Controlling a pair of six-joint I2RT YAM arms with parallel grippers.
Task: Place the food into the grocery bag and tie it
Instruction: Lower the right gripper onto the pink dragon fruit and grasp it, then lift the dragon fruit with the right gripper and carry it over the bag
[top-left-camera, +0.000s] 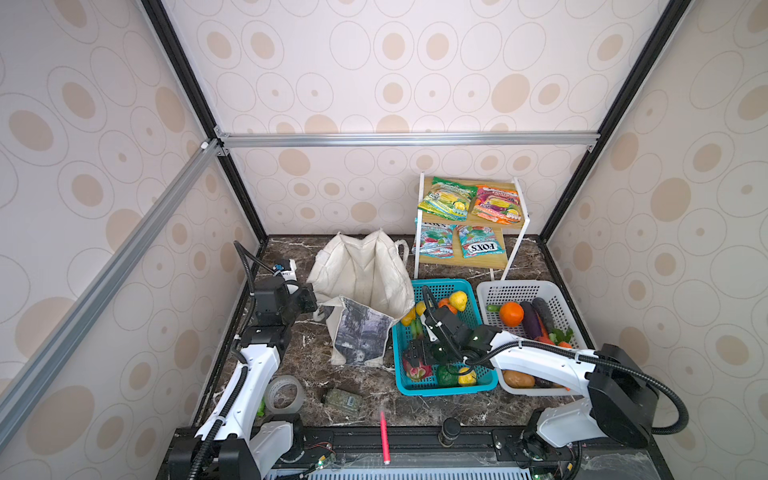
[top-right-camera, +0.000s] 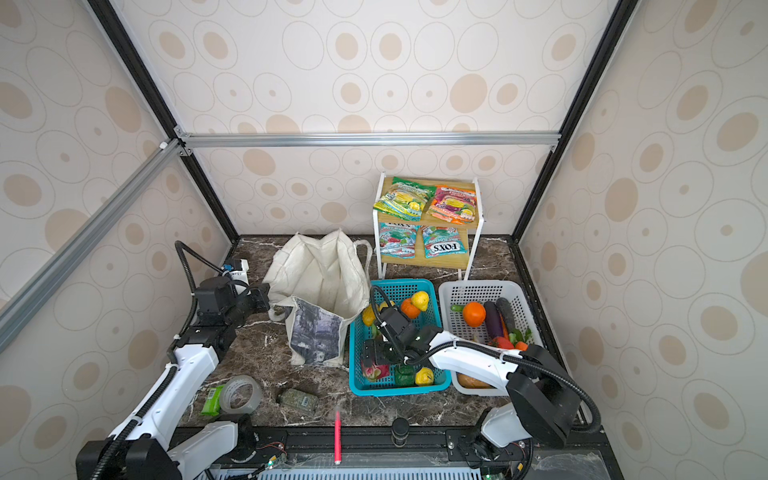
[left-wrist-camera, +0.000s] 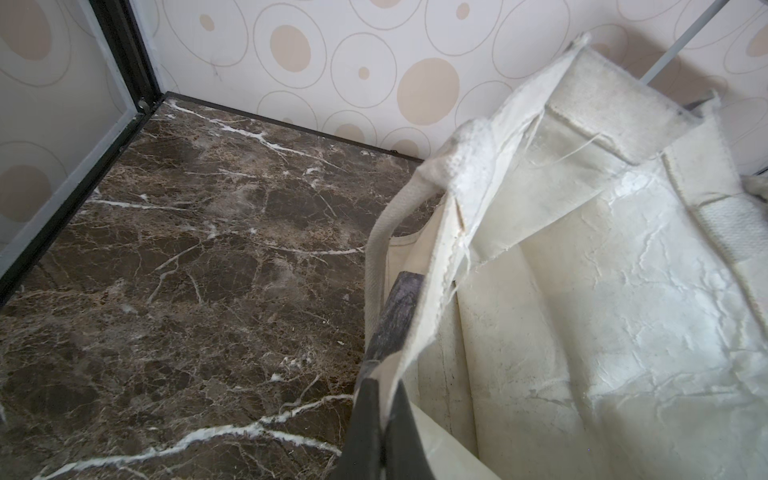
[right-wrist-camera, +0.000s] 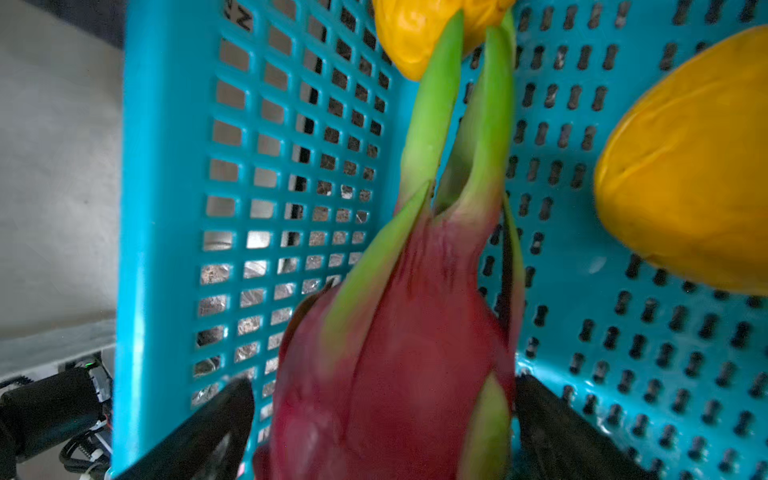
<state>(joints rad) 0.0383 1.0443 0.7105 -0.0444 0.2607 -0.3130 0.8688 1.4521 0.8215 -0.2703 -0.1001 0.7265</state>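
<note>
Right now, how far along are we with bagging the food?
Nothing looks bagged: the grocery bag shows a bare inside. In hand: the left gripper is shut on its rim; the right gripper stands open around the dragon fruit in the teal basket. Left: that fruit, the other produce, the snack packets on the shelf, then tying.

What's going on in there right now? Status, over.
Left gripper shut on grocery bag rim. Right gripper open, astride dragon fruit in teal basket. Nothing visibly blocking the bag mouth.
</note>
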